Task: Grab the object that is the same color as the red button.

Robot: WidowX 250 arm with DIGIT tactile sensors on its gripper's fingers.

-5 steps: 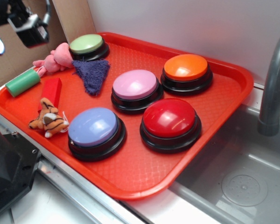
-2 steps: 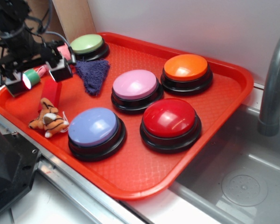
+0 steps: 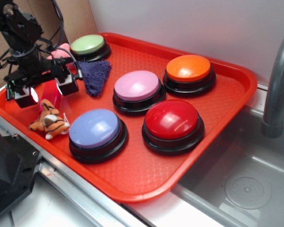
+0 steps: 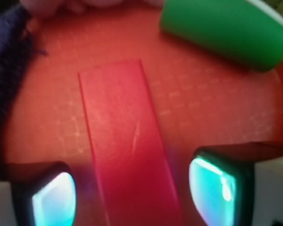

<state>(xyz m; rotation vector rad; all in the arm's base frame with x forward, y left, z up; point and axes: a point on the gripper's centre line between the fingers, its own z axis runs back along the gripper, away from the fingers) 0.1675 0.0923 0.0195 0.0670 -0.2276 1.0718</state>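
Hand [image 4: 132, 193] spread apart, one finger [image 4: 52, 197] either side of the red block [image 4: 122, 141] lying flat on the tray [image 3: 217, 118], placed to straddle it lengthwise, matching red button [image 3: 173, 120].

1. Exterior view: raised, fixed outside the arm, looking obliquely down across the red tray [image 3: 227, 101]. It stands far enough back to take in the whole tray, all the buttons and the sink at 4 o'clock.
2. Wrist view: mounted on the arm, facing straight down, very near the tray floor; the picture is soft.
3. Shared area: the tray's 9 o'clock corner in the exterior view. The red block [image 4: 127, 141] and both fingers [image 4: 54, 200] appear in each.
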